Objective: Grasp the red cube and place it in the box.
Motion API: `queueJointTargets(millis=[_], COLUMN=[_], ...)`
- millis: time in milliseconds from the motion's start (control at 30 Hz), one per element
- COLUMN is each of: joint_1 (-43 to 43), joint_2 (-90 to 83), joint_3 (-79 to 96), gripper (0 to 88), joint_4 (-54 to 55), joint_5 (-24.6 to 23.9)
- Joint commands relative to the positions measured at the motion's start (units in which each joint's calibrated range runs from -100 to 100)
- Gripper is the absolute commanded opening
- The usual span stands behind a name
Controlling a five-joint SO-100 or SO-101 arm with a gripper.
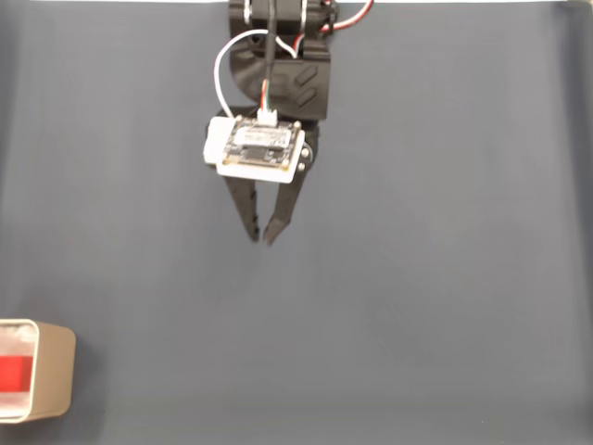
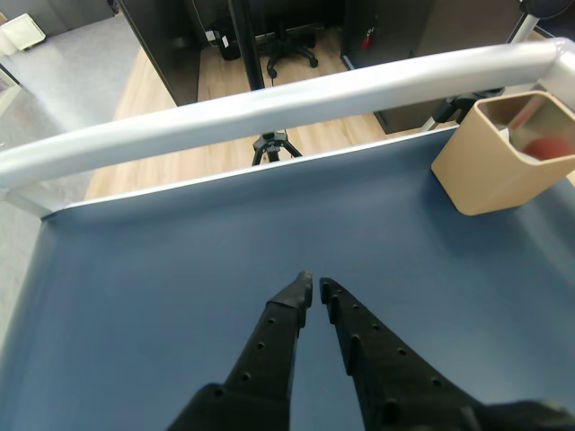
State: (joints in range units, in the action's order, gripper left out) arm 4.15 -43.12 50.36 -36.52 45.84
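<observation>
Your hand, fingers together and empty, hangs far from the box holding the red cube; careless sweeps could topple it.

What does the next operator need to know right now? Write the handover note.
Pincer: shut, holding nothing, hovering over bare blue mat, well away from the box.
Box: at the lower left edge in the fixed view, upper right in the wrist view.
Red cube: already inside the box.
Done: cube placed, pincer clear.
Left: nothing on the task; perhaps park the arm.
</observation>
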Motion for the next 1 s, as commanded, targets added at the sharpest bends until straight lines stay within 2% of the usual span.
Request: queueJointTargets(millis=[0, 433, 767, 967], joint_1=[-0.75, -2.73, -2.95, -4.15], joint_2=[-7.66, -32.1, -47.09, -51.34], joint_3=[6.3, 34.31, 48.63, 49.46], gripper=[0.0, 0.0, 0.0, 0.0], joint_4=[1.27, -0.53, -7.83, -16.27], joint_5=[0.34, 2.15, 3.42, 3.42])
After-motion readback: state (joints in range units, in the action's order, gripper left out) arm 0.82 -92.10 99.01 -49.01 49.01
